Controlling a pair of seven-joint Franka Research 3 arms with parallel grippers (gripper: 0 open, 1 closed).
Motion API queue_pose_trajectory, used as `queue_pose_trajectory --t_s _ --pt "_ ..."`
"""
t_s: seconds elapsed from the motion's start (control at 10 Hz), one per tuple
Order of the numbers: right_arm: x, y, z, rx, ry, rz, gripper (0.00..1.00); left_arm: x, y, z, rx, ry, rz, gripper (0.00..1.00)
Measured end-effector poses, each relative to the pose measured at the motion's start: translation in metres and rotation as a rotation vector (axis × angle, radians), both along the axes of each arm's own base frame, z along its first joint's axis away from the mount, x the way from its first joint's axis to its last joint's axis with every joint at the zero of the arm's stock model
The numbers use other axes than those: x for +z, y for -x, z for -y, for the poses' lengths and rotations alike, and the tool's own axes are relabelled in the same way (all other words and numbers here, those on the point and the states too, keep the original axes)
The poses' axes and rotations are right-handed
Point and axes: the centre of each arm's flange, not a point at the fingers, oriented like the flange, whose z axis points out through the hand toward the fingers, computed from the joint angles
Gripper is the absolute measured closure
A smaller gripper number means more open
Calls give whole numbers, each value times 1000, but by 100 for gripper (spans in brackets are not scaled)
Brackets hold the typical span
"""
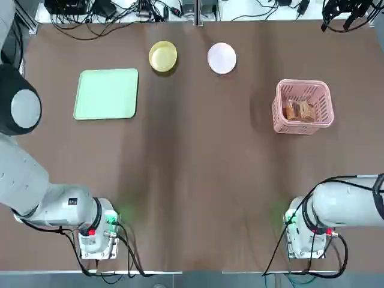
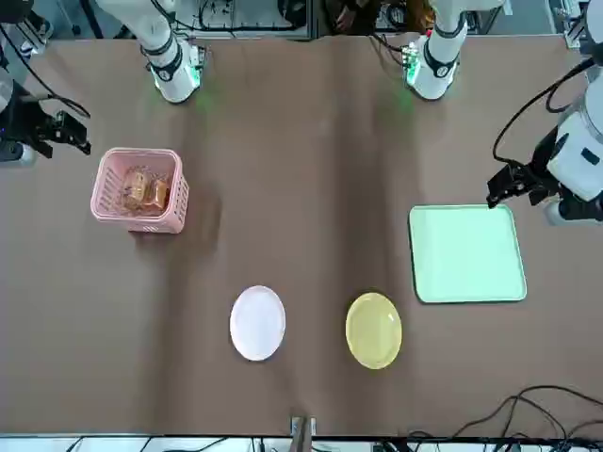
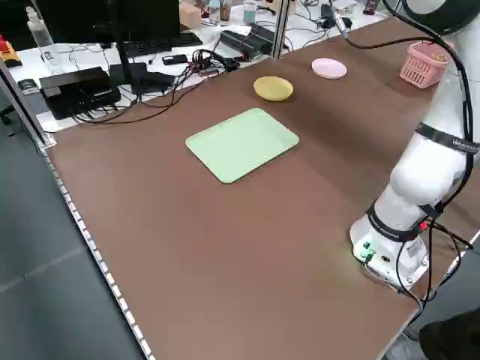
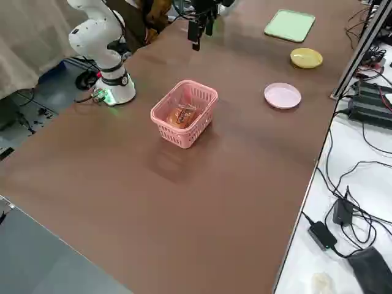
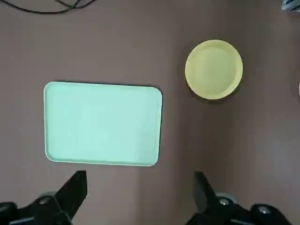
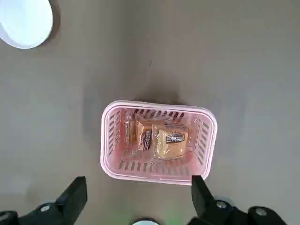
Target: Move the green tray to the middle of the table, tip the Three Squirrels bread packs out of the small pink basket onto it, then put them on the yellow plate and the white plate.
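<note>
Top view shows the green tray [image 1: 107,94] lying flat on the table [image 1: 192,180] at the far left, well off the middle, with nothing on it. Just to its right and a little farther back sits the yellow plate [image 1: 162,57], and right of that, near the far edge, the white plate [image 1: 221,58]; the two plates stand apart, and both are bare. Over on the right side the small pink basket [image 1: 303,106] stands upright, with the Three Squirrels bread packs [image 1: 299,110] lying together on its floor. The left gripper [image 2: 513,185] hangs above the table just at the tray's near edge, apart from it; in the left wrist view its two fingers [image 5: 75,190] are spread wide with nothing between them, and the tray [image 5: 103,123] lies just beyond the fingertips with the yellow plate [image 5: 213,69] farther off to one side. The right gripper [image 2: 66,132] hangs above the right side of the table, on the near side of the basket and clear of it. Its fingers [image 6: 75,197] are likewise spread wide and empty in the right wrist view, with the basket [image 6: 158,140] and its packs [image 6: 159,138] directly ahead of them and an edge of the white plate [image 6: 26,21] in the corner.
</note>
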Motion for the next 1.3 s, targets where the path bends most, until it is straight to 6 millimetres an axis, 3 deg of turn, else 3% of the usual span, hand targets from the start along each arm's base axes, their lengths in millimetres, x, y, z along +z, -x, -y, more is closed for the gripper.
queue_pose_trajectory --t_s 0.3,0.5,0.8,1.0,1.3 --pt "0 0 0 0 0 0 1 -2 -1 -1 4 -1 -2 0" --pt "0 0 0 -1 0 1 1 -23 -6 -20 52 -10 -45 0" --pt "0 0 1 -1 0 1 1 -107 -39 -101 159 -4 -136 0" --pt "0 0 1 -1 0 1 1 -184 -59 -135 200 -16 -80 0" --pt "0 0 1 -1 0 2 1 -305 -48 -184 165 -35 -16 0"
